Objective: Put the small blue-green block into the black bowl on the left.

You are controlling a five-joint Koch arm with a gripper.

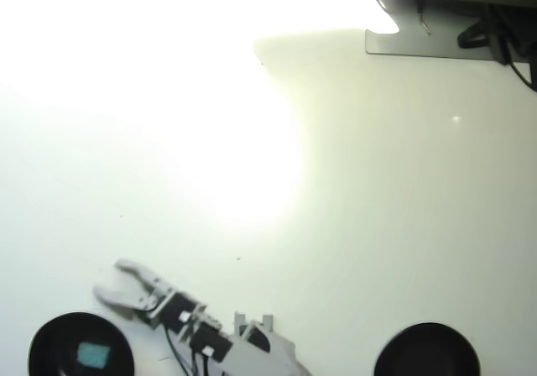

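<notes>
the small blue-green block lies inside the black bowl at lower left. the gripper hovers just beyond the rim, holding nothing; its fingers are part open. the block looks light, rigid, best pinched across flat sides.

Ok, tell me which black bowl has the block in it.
The black bowl at lower left holds the small blue-green block; the other bowl shows only dark inside.
</notes>
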